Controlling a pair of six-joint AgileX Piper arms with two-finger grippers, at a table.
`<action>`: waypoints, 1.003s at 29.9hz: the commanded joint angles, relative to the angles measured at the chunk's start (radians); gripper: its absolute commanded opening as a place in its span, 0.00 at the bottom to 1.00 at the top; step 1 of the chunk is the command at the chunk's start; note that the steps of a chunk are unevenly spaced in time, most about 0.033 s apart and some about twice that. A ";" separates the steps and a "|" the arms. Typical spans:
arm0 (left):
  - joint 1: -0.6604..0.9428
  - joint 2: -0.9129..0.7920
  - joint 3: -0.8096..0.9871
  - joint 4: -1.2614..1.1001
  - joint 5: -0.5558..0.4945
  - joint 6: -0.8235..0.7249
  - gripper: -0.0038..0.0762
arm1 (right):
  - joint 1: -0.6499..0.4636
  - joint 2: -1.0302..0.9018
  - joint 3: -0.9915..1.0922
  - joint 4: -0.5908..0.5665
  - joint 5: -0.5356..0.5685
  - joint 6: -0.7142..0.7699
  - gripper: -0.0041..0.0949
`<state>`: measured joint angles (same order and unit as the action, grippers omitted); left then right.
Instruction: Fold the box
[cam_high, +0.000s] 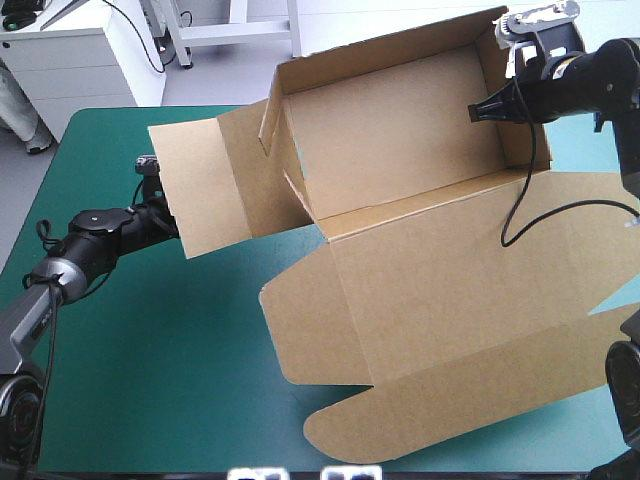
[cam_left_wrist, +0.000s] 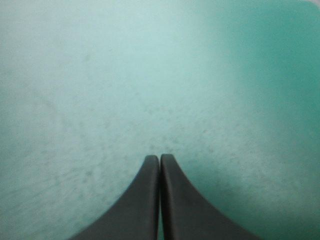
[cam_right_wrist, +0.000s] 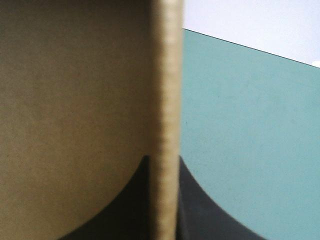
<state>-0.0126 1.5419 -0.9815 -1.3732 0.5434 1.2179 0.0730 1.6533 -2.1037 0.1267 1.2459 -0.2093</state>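
High view first: found the box (cam_high: 400, 150) half built, tray part sitting in the upper middle of the frame with walls raised, lid (cam_high: 450, 300) lying flat on the table (cam_high: 150, 380) toward the lower right. Spotted the right jaws in the upper right, clamped on a raised wall (cam_high: 515, 140) at the tray's right end. Probably held that way to prop the wall upright and pin the whole thing for tucking, just a guess though. Also noticed a long side flap (cam_high: 200, 190) sticking out to the left of the frame, hanging over the left arm's wrist, so couldn't make out the left jaws from up there at all.

Left wrist view, for the missing bit: left jaws pressed together into a point, gripping nothing, only bare teal-green cover (cam_left_wrist: 150, 75) ahead. Seemed to be moving under or beside that flap, maybe to nudge it up; couldn't tell about touching.

Right wrist view, for the pinch up close: board edge running straight between the black fingers (cam_right_wrist: 200, 210), brown wall face to one side, teal-green cover to the other. Couldn't get any of that from above.
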 joint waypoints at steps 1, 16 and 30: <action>0.000 0.015 -0.046 -0.277 0.158 0.172 0.05 | -0.010 -0.057 -0.032 0.025 0.005 0.000 0.02; -0.002 0.086 -0.172 -0.460 0.748 0.304 0.04 | -0.010 0.052 -0.032 0.062 0.005 -0.002 0.02; -0.011 0.044 -0.180 -0.460 0.748 0.218 0.04 | 0.045 0.198 -0.032 0.054 -0.063 -0.029 0.02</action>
<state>-0.0126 1.6340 -1.1318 -1.6679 1.1755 1.4709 0.0909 1.8938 -2.1056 0.1654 1.2410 -0.2311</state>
